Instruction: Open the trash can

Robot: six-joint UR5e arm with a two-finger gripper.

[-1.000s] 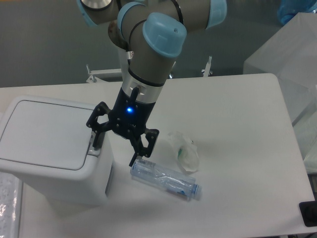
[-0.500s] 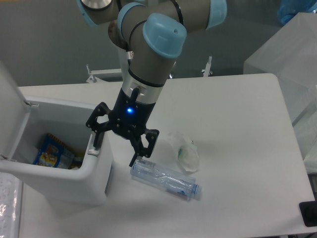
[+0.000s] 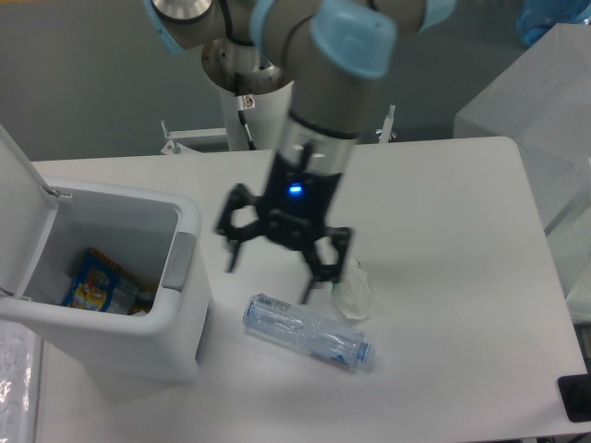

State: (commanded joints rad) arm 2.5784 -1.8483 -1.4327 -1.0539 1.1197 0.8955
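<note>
The large white trash can [image 3: 175, 346] stands at the left of the table. Its lid [image 3: 20, 208] is swung up on the far left side. The grey push-button tab [image 3: 179, 261] shows on its right rim. Colourful wrappers [image 3: 97, 283] lie inside. My gripper [image 3: 273, 274] is open and empty. It hangs above the table to the right of the can, apart from it, well above the clear plastic bottle [image 3: 307, 333].
A crumpled clear plastic wrapper [image 3: 351, 288] lies right of the gripper. A translucent box [image 3: 540, 111] stands at the table's far right. A dark object [image 3: 574, 397] sits at the lower right corner.
The lid went from shut to swung open. My gripper has since moved right, away from the can's button side, and now hangs over the bottle.
</note>
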